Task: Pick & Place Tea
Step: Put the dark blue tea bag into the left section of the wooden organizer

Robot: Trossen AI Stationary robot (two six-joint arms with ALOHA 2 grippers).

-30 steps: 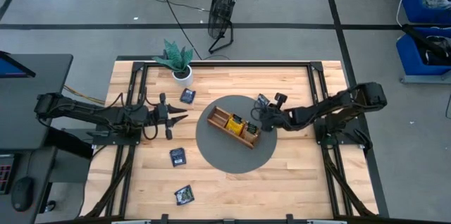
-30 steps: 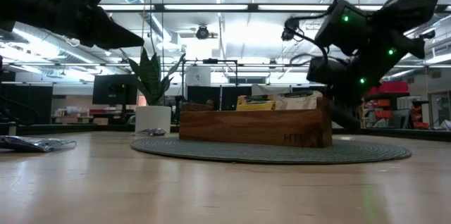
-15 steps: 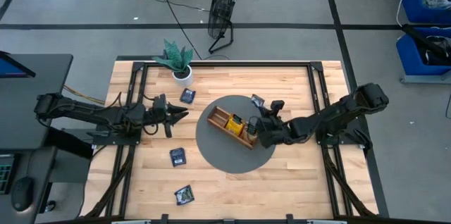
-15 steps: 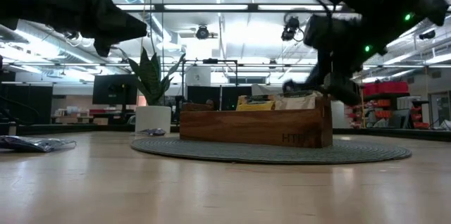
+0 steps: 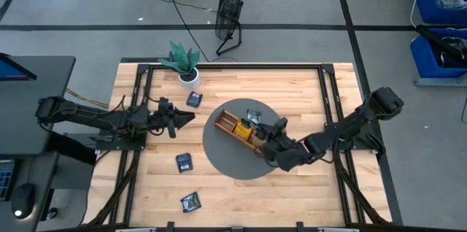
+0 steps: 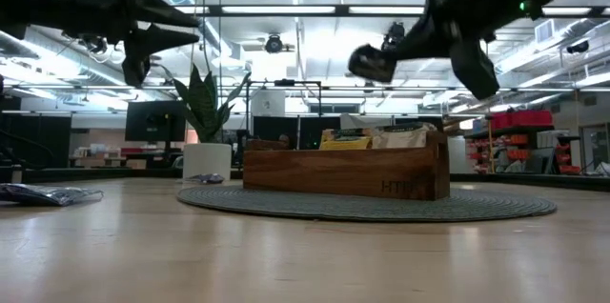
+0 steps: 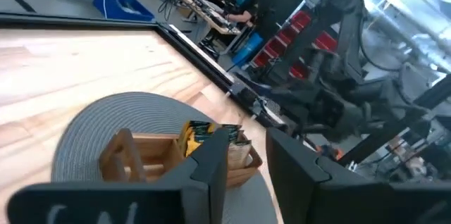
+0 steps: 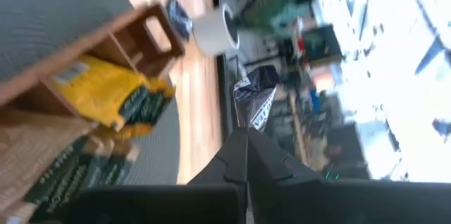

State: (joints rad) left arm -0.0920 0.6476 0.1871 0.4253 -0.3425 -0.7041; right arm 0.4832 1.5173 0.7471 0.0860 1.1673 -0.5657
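Wooden desk (image 5: 292, 86), grey round mat (image 5: 219, 152) at centre; right claw (image 8: 248, 134) pinches a dark sachet (image 8: 255, 101); left claw (image 5: 184, 119) narrowly parted, empty.

You are viewing three dark sachets (image 5: 194, 99) (image 5: 183, 163) (image 5: 191, 201) lying flat on the bench (image 5: 306, 195); yellow sachets (image 5: 244, 129) are standing in the tray (image 5: 223, 123); one dark sachet (image 8: 255, 98) is hanging pinched in the right tool (image 8: 246, 139).

A round grey mat (image 5: 230, 160) lies at the centre of the wooden desk (image 5: 292, 188). A long wooden divided tray (image 5: 232, 128) rests on the mat. A potted plant in a white pot (image 5: 184, 63) stands at the desk's far edge. A black fan (image 5: 231, 6) stands on the floor beyond.
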